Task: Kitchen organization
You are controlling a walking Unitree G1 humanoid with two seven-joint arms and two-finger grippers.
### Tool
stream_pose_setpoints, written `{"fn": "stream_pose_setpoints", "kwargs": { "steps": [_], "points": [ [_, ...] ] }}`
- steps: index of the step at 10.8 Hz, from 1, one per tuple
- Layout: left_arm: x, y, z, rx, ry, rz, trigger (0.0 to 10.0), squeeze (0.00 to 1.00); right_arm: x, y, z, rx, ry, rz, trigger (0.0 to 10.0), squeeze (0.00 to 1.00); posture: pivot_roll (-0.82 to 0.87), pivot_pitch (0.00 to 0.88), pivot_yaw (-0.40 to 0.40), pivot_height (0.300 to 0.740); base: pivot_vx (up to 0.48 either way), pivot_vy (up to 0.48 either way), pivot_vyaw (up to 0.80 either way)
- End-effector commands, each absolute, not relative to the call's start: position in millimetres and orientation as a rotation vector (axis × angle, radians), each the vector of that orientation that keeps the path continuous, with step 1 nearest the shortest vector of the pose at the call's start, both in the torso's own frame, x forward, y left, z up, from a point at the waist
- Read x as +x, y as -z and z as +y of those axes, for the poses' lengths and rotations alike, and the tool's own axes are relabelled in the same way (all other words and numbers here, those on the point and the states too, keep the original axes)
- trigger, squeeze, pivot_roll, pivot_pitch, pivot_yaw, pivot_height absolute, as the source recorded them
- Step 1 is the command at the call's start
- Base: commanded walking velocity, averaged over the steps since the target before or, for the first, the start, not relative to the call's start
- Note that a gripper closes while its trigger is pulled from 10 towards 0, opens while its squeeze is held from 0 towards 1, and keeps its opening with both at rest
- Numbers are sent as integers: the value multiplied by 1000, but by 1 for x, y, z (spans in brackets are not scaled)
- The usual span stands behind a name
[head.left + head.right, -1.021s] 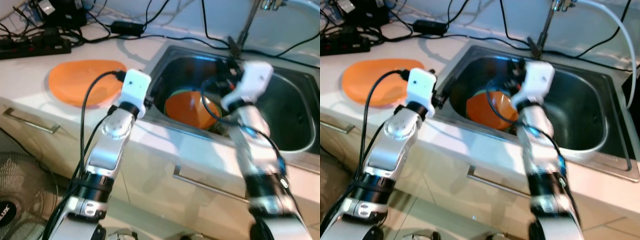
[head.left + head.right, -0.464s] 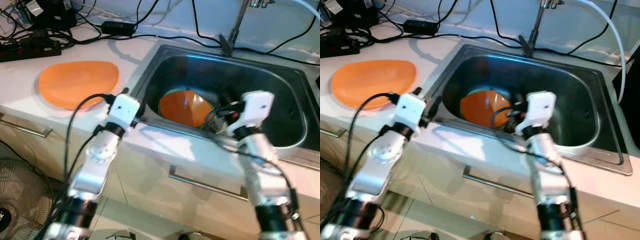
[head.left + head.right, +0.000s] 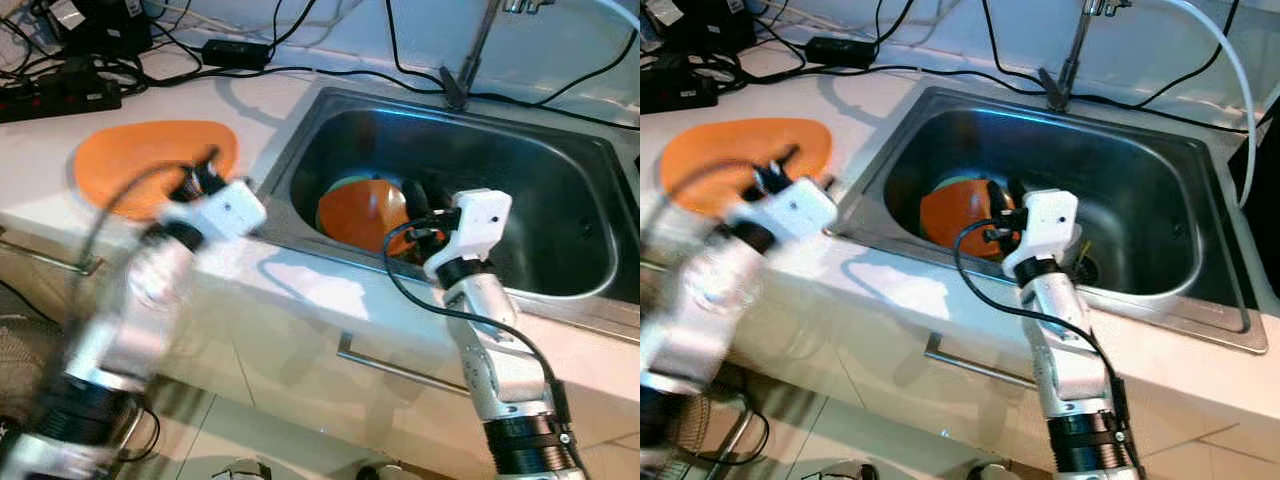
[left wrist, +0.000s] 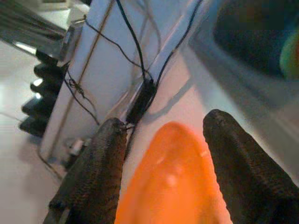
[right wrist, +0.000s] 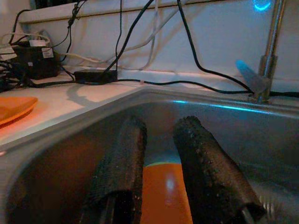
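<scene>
An orange plate (image 3: 140,165) lies flat on the white counter, left of the sink. My left gripper (image 3: 203,172), blurred by motion, hovers at the plate's right edge. In the left wrist view its fingers (image 4: 98,177) stand wide apart, open, with the plate (image 4: 173,186) between them. An orange bowl (image 3: 362,215) sits in the steel sink (image 3: 300,130) on a greenish dish (image 3: 345,183). My right gripper (image 3: 415,200) reaches into the sink over the bowl's right side. The right wrist view shows its fingers (image 5: 124,158) slightly apart, open, above the bowl (image 5: 163,186).
A tap (image 3: 470,50) stands behind the sink. Black cables, an adapter (image 3: 235,52) and a power strip (image 3: 60,95) crowd the back of the counter. A drawer handle (image 3: 400,370) runs below the counter's front edge.
My left arm has swung left from the sink's edge to the orange plate. The right gripper has shifted left and deeper into the sink, over the orange bowl.
</scene>
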State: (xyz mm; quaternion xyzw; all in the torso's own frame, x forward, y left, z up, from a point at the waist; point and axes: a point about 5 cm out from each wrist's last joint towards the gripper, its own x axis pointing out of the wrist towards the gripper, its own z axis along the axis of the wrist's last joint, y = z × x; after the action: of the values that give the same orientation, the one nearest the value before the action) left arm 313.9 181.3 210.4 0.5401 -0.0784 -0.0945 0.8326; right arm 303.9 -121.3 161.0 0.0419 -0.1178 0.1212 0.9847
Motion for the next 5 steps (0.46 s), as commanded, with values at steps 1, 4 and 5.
{"fn": "stream_pose_setpoints", "kwargs": {
  "steps": [1,4,5],
  "points": [
    [312,-208,185,1236,249,-67,10000,0,304,-163,-120,87,-246,-235,10000,0,66,83,-22,740,0,0,0],
    [308,-194,192,1272,286,83,10000,0,307,-163,-119,85,-252,-226,10000,0,69,69,-20,740,0,0,0],
    [307,-191,192,1267,297,114,10000,1000,308,-165,-119,85,-252,-229,10000,0,70,65,-20,740,0,0,0]
  ]
}}
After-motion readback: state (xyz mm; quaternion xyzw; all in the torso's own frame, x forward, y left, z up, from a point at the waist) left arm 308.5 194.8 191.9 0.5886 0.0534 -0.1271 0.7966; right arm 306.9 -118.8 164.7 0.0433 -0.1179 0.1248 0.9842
